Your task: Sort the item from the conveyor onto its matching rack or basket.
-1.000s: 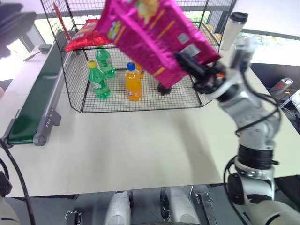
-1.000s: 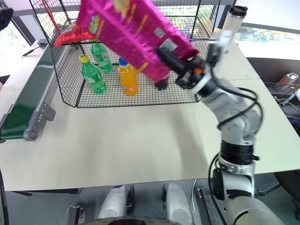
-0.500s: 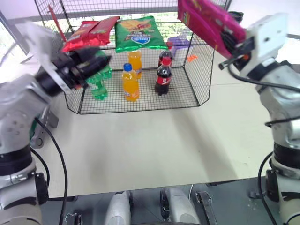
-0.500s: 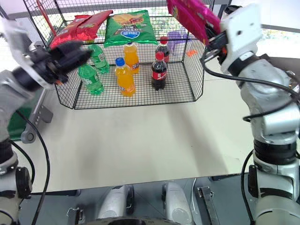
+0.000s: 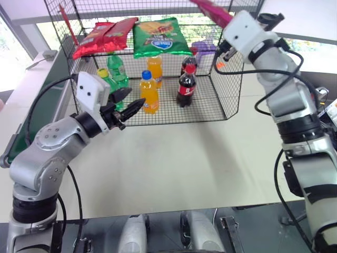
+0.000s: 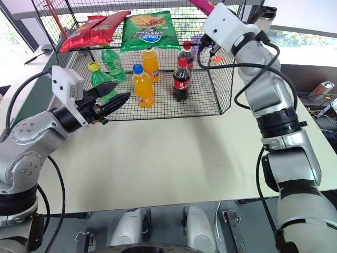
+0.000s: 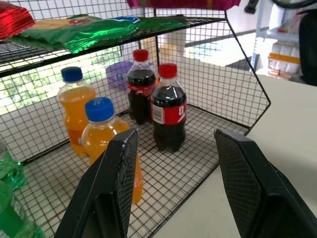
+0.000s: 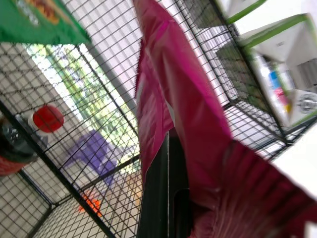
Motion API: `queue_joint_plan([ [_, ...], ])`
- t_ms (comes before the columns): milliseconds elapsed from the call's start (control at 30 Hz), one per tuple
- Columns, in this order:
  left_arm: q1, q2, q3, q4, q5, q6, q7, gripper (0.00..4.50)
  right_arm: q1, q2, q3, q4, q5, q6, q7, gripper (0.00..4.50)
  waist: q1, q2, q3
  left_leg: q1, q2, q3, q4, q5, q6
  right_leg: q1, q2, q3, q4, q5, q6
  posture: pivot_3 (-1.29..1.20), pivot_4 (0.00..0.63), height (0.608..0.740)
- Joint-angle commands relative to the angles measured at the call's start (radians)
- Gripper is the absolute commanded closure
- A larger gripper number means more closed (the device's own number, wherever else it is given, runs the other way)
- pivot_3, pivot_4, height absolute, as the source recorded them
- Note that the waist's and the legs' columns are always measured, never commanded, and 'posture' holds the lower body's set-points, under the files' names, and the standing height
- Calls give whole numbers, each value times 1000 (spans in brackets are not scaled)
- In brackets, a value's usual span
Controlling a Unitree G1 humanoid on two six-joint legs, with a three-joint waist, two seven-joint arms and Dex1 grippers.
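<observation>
Two red chip bags (image 5: 102,36) and a green chip bag (image 5: 159,37) are seen lying flat, side by side. Below them, two green bottles (image 5: 117,71), two orange soda bottles (image 5: 149,93) and two cola bottles (image 5: 185,87) stand upright. A purple object (image 5: 203,48) sits behind the colas. A tumbler (image 6: 263,17) stands on the white desk (image 5: 174,163).

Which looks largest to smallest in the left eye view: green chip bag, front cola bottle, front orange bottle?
1. Green chip bag, clearly largest.
2 and 3. Front orange bottle and front cola bottle look about alike, so I won't rank them.
</observation>
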Motion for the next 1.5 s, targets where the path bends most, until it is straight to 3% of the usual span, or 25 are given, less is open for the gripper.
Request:
queue_joint_plan([
  [33,-5,-4,13,-24,18,-34,4,1975,-66,55,-18,38,-12,12,14,4500,-2,0,0,0,0,0,0,0,0,0,0,0,0,0,0,0,150,740],
  [133,-38,-40,89,-26,-57,-33,24,1975,-87,88,-27,76,-14,19,34,4500,0,0,0,0,0,0,0,0,0,0,0,0,1,0,0,0,150,740],
  [233,-38,-28,122,-26,-69,-34,19,1908,-101,102,-32,122,-10,17,60,3422,3,0,0,0,0,-1,0,0,0,0,0,0,0,0,0,0,150,740],
  [433,-12,-20,110,-26,-46,-50,17,1908,-124,135,-55,135,29,31,133,348,0,0,0,0,0,0,0,0,0,0,0,0,0,0,0,0,150,740],
  [467,-7,-24,107,-29,-47,-52,19,1908,-125,138,-64,114,49,48,167,19,-2,0,0,0,0,0,0,0,0,0,0,0,0,0,0,0,150,740],
  [767,4,-27,91,-6,-27,-71,6,1908,-117,167,-224,-34,332,237,409,19,6,0,0,0,1,-1,-1,0,0,1,1,-1,0,0,0,0,150,740],
  [1233,17,-26,100,22,-5,-87,-8,1908,-53,188,-313,-179,527,272,476,19,4,0,0,0,1,-1,-1,0,0,0,1,-1,0,0,0,0,150,740],
  [1367,23,-24,129,9,-43,-80,-14,1908,-10,175,-431,-311,689,353,494,19,7,0,0,0,1,-1,-1,0,0,1,0,-2,0,0,0,0,150,740],
  [1500,76,-1,173,-30,-112,-39,-18,1908,144,83,-585,-499,902,531,527,19,10,0,0,0,1,-2,-1,0,0,1,0,-2,-1,0,0,0,150,740],
])
